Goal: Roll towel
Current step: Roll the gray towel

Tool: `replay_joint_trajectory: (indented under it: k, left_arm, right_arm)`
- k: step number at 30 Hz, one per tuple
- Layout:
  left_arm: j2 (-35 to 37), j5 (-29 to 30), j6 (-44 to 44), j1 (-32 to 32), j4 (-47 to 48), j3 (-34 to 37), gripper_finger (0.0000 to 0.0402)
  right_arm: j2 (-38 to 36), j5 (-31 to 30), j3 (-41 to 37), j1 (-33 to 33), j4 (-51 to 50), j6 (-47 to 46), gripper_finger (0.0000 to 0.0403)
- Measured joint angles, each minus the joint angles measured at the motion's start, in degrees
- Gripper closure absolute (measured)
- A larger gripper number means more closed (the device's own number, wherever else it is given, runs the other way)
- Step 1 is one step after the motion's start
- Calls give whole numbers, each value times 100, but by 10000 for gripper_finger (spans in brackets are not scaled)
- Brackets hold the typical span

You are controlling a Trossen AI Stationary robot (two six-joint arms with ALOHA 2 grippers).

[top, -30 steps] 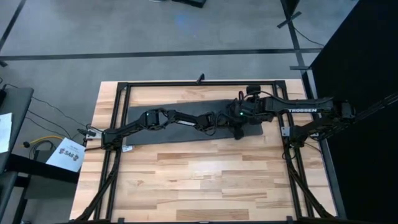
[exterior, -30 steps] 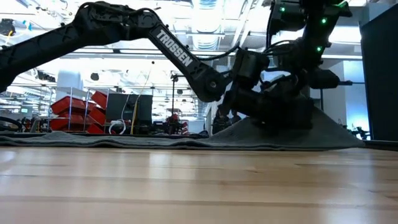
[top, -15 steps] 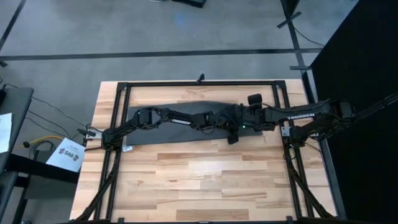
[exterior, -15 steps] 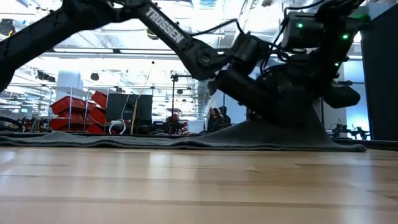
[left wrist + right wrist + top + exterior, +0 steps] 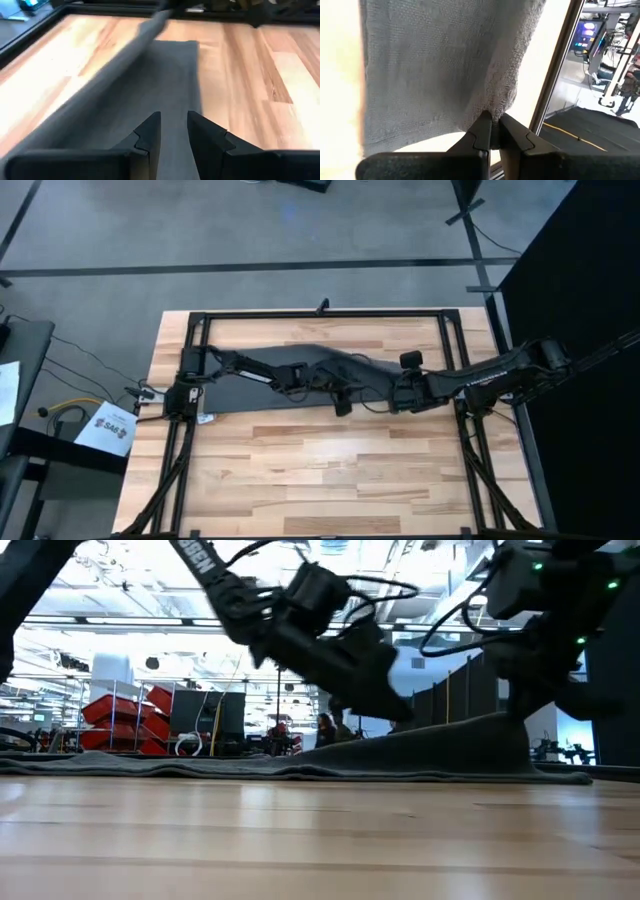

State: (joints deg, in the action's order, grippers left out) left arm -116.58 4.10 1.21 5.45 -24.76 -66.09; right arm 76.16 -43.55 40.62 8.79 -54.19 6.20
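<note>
The dark grey towel (image 5: 260, 385) stretches left to right across the far half of the table. Its left part (image 5: 200, 768) lies flat on the wood, and its right end (image 5: 480, 735) rises off it in a slanting sheet. My right gripper (image 5: 398, 392) is at that right end, shut on the cloth (image 5: 430, 60). My left gripper (image 5: 340, 402) hovers over the towel's middle (image 5: 150, 75), fingers a little apart with nothing between them. In the low view it (image 5: 385, 700) is just above the raised sheet; I cannot tell whether it touches. My right gripper pinches the towel's right end at its edge (image 5: 496, 107) between its two fingers, where the cloth bunches into a small fold. The held end is lifted clear of the table. The cloth runs taut away from the fingers down to the part lying flat.
A black metal frame (image 5: 320, 313) runs round the table's far, left and right sides. The near half of the wooden top (image 5: 320, 470) is bare. Red bins (image 5: 120, 715) and shelving stand in the room beyond the far edge.
My right gripper has drawn back toward the table's right edge and risen, lifting the towel's right end from a low mound into a long slanting sheet; the left part has stayed flat. My left gripper has risen and gone toward the table's left edge.
</note>
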Motion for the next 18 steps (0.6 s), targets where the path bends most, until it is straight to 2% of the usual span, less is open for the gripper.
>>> replay_joint_trajectory:
  k: [5, 18]
  left_arm:
    - [36, -24, 295, -15, -33, 676, 320]
    - [50, 38, 324, 175, -234, 1355, 320]
  right_arm:
    - [0, 12, -3, 272, -229, -560, 395]
    - [-4, 362, 0, 886, -193, -529, 394]
